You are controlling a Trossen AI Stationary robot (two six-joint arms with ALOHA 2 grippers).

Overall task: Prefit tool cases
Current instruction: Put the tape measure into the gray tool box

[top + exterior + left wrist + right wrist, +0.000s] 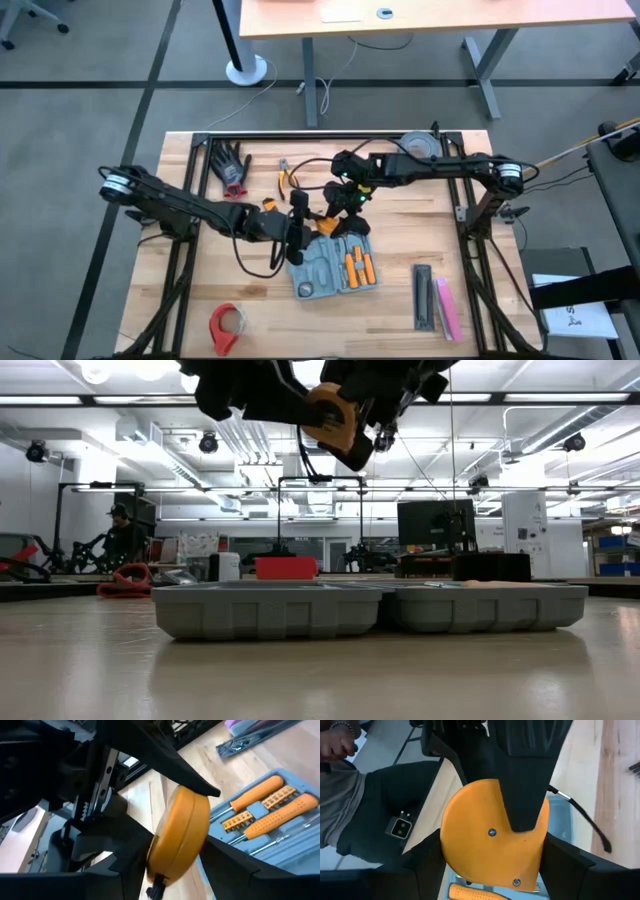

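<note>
The blue-grey tool case lies open and flat on the table, its grey tray holding orange-handled screwdrivers. Above the middle of its far edge, both grippers meet on a round orange tape measure, which hangs in the air over the case. My left gripper reaches in from the table's left and is shut on the tape measure. My right gripper comes from the right and far side and is closed around the same tape measure. My left gripper pinches the tape measure by its two flat faces, one finger on each side, coming level from the table's left. One of its fingers lies across the face with the screws. The tape measure is lifted clear of the case. My right gripper grips the tape measure across its rim, a finger on each opposite edge, slanting down from the far right. One fingertip meets the rim's top. The tape measure stands on edge between the fingers, clear of the table.
A black glove and pliers lie near the far edge, and a red tape roll near the near-left corner. A black bar and a pink bar lie right of the case. A person sits beyond the table.
</note>
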